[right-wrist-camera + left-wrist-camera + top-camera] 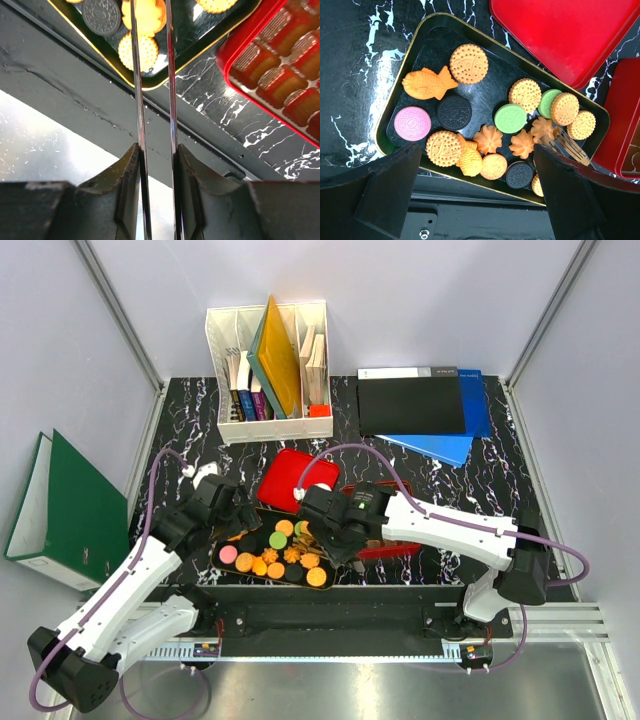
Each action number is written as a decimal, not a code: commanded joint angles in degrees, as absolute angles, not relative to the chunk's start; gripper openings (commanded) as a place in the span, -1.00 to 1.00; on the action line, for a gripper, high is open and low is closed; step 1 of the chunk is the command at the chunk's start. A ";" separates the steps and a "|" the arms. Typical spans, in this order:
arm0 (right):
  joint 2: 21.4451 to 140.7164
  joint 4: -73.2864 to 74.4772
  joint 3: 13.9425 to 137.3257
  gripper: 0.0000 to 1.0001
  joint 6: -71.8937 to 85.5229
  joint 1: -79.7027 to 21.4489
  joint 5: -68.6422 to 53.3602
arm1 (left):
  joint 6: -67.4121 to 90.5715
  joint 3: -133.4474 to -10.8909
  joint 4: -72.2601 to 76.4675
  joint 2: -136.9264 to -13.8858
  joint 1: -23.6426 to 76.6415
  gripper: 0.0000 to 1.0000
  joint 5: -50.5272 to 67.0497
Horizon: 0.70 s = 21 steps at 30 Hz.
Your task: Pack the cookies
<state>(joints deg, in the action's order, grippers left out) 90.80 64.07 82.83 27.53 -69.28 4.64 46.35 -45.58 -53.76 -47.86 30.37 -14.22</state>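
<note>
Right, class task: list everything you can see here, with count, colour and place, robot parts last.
cookies: about seventeen, orange, tan, green, pink, black, on tray
tray: one, black, gold-rimmed, near edge, centre
tin: one, red, right of tray
lid: one, red, behind tray
tongs: one pair, metal, over tray
organiser: one, white, holding books, back left
folders: at least three, black on blue, back right
ring binder: one, green, far left
left fingers: two, black, apart above tray
right fingers: two, black, closed on tongs
</note>
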 commanded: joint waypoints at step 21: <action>80.43 76.82 94.57 -0.66 32.17 -69.35 19.51 | 45.44 -45.88 -49.66 -49.75 30.41 0.96 -13.10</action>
